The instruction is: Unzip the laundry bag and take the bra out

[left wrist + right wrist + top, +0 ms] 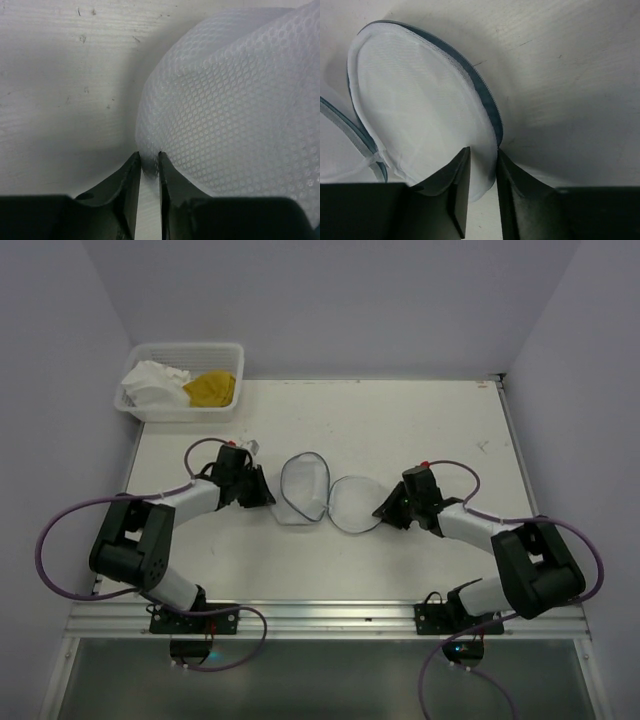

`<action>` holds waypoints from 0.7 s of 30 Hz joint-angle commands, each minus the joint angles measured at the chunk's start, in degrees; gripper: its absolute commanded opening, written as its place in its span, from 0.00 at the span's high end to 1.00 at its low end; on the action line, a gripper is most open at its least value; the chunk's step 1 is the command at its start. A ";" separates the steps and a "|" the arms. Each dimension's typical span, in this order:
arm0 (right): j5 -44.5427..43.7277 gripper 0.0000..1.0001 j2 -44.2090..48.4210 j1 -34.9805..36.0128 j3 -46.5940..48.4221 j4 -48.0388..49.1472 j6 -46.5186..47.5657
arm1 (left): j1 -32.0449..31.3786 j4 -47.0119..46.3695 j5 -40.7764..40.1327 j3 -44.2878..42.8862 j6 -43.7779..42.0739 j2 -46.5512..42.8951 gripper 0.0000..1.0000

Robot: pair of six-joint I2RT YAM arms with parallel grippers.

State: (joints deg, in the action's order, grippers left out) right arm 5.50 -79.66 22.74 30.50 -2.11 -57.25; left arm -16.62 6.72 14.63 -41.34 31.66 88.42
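The laundry bag (303, 490) lies open mid-table as two white mesh halves with a grey-blue zip rim (487, 102). The left half stands tilted up and the right half (352, 503) lies flat. My left gripper (270, 495) is at the left half's outer edge. In the left wrist view my gripper (148, 156) pinches a fold of the dotted mesh (235, 100). My right gripper (385, 510) is at the right half's right edge. In the right wrist view my gripper (483, 150) is closing over the rim of that half (420, 95). No bra shows.
A white latticed plastic basket (228, 352) stands at the table's far left corner. It holds a white cloth (152, 386) and a yellow cloth (211, 388). Walls close in the table on the left, back and right.
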 commanded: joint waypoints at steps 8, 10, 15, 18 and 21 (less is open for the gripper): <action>-9.87 1.00 8.44 -0.07 5.26 -10.33 10.57 | -1.75 -2.06 -0.39 -1.63 2.70 -1.85 1.00; -12.97 1.00 10.57 0.02 8.25 -13.61 15.05 | -3.06 -0.84 -1.01 -3.74 2.62 -1.50 1.00; -20.60 1.00 14.09 1.16 14.22 -22.30 21.04 | -8.42 0.66 -2.59 -9.18 3.84 1.31 1.00; -25.17 1.00 13.92 2.83 18.71 -26.71 24.46 | -12.55 0.75 -3.56 -13.40 5.69 4.99 1.00; -28.60 1.00 13.13 5.81 22.14 -28.47 28.24 | -16.50 0.84 -4.35 -18.32 7.10 8.16 1.00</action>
State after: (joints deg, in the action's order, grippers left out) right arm -15.51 -66.35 25.98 48.71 -25.36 -34.98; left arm -30.15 7.77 11.66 -55.16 36.18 94.00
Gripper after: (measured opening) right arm 0.022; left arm 0.015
